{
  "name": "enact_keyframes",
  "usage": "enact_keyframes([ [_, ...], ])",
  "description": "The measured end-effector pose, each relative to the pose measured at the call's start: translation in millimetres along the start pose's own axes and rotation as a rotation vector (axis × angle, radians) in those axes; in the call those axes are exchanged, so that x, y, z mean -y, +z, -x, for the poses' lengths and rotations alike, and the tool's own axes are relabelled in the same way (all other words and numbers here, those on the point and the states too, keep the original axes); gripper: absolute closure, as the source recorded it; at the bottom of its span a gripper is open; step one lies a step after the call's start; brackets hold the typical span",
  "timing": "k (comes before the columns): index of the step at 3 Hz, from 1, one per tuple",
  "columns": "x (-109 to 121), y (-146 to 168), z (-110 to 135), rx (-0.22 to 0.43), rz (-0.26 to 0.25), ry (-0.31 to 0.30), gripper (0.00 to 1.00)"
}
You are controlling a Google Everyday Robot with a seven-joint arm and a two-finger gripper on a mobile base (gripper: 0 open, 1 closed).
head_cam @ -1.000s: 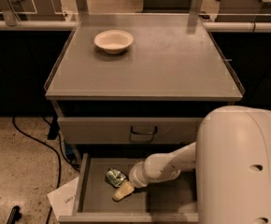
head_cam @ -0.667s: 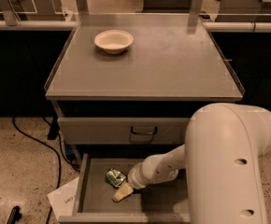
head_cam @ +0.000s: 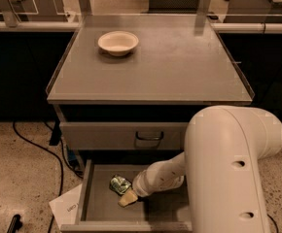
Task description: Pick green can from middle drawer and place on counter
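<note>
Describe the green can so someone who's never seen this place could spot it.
Start at the grey counter with the cream bowl on it, then drop past the handled drawer front to the open middle drawer near the floor. Inside it, beside the gripper, lies the green can: small, crumpled and shiny, the only green thing there.

The white arm (head_cam: 228,169) fills the lower right, its thick upper segment standing upright close to the camera. From it a slimmer forearm (head_cam: 163,176) reaches down and to the left. At its end the gripper (head_cam: 128,198) sits low inside the pulled-out drawer (head_cam: 98,205), its white tip pointing left.
</note>
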State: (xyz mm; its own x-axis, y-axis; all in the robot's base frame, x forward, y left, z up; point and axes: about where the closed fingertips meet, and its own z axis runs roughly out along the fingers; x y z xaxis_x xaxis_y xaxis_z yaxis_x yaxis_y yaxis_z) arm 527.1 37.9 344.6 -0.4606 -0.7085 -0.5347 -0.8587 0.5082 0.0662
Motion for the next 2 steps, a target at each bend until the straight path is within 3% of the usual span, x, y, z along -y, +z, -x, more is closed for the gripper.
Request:
enact_keyframes([
  [2,0.0,0.0,0.0,0.0,0.0,0.0,0.66],
])
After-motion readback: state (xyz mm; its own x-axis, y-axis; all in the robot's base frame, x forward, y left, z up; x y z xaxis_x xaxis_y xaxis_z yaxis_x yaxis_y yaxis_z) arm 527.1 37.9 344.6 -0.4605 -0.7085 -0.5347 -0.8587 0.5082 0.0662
